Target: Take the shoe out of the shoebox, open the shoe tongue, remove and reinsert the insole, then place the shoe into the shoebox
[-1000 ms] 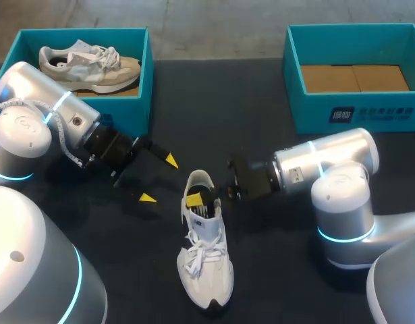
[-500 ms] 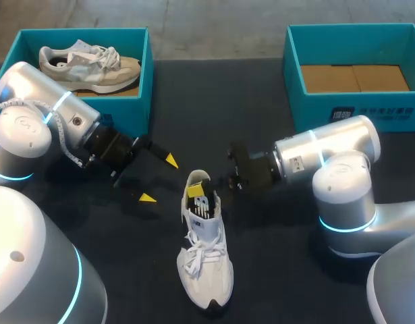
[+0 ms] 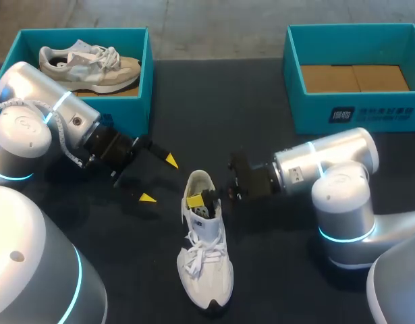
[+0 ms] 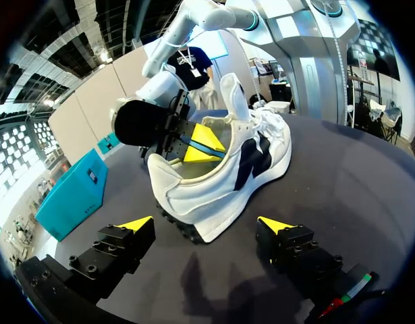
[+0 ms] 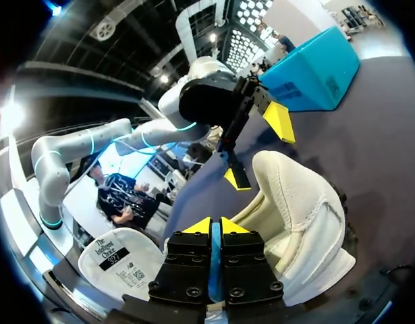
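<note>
Right gripper point(image 3: 197, 200) has its yellow tips dipped into the heel opening of the white lace-up sneaker with a dark side logo point(image 3: 206, 263), and its fingers are pressed together on what appears to be the thin blue insole point(image 5: 214, 270), seen in the right wrist view as a narrow strip pinched edge-on between them. That pinch at the collar suggests the insole step is in hand, though whether the insole is on its way out or back in I cannot tell. The sneaker lies on the black table point(image 3: 274, 283), out of any box, toe toward the robot's base and heel away from it, so both arms can reach the opening. Left gripper point(image 3: 159, 179) hangs just beside the heel with its fingers spread wide and nothing between them, probably waiting to steady the shoe. Well apart, at the table's far left, a teal cardboard shoebox point(image 3: 144, 81) holds a beige sneaker point(image 3: 92, 64); the matching teal shoebox at the far right point(image 3: 355, 115) shows only its brown cardboard floor, likely the destination.
</note>
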Tool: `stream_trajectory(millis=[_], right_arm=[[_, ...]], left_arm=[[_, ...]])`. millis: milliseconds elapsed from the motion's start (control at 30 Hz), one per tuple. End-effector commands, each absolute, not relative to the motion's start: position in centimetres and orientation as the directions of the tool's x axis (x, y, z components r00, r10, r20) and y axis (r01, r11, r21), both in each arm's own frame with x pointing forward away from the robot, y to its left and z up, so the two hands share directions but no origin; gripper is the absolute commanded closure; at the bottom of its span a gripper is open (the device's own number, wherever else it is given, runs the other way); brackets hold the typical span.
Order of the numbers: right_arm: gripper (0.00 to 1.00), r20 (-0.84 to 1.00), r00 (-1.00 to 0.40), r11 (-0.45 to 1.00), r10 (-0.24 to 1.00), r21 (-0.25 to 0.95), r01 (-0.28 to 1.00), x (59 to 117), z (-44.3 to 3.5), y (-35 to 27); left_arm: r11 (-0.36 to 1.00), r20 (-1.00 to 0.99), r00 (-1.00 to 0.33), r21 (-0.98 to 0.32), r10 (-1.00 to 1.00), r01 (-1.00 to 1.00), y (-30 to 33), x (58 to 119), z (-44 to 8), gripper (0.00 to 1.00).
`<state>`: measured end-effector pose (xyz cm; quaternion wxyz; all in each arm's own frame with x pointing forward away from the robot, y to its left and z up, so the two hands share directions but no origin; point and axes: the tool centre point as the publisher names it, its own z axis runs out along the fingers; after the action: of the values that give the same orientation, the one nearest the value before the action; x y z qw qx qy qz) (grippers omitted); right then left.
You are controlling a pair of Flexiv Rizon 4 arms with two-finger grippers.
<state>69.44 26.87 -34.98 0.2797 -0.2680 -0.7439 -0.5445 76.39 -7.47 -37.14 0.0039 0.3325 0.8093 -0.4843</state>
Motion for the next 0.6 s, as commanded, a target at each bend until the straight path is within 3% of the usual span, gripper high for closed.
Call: stream_trajectory(millis=[33, 67, 167, 233, 533, 600], right_arm=[[0.98, 0.690, -0.716, 0.262, 0.105, 0.675, 0.689, 69.7, -34.1, 26.8], [0.73, 0.682, -0.724, 0.262, 0.107, 0.683, 0.682, 69.9, -33.6, 26.9], [0.13, 0.659, -0.743, 0.275, 0.115, 0.698, 0.662, 70.6, -32.6, 26.9], [0.11, 0.645, -0.754, 0.281, 0.120, 0.707, 0.649, 71.0, -32.0, 27.0], [0.38, 0.599, -0.790, 0.298, 0.132, 0.736, 0.608, 71.5, -30.1, 27.4], [0.40, 0.597, -0.790, 0.298, 0.136, 0.736, 0.608, 71.5, -30.0, 27.3]], left_arm=[[0.310, -0.328, -0.778, -0.781, 0.536, 0.543, -7.4, 76.4, -37.1, 0.00], [0.310, -0.328, -0.778, -0.781, 0.536, 0.543, -7.4, 76.4, -37.1, 0.00], [0.310, -0.328, -0.778, -0.781, 0.536, 0.543, -7.4, 76.4, -37.1, 0.00], [0.310, -0.328, -0.778, -0.781, 0.536, 0.543, -7.4, 76.4, -37.1, 0.00], [0.310, -0.328, -0.778, -0.781, 0.536, 0.543, -7.4, 76.4, -37.1, 0.00], [0.310, -0.328, -0.778, -0.781, 0.536, 0.543, -7.4, 76.4, -37.1, 0.00]])
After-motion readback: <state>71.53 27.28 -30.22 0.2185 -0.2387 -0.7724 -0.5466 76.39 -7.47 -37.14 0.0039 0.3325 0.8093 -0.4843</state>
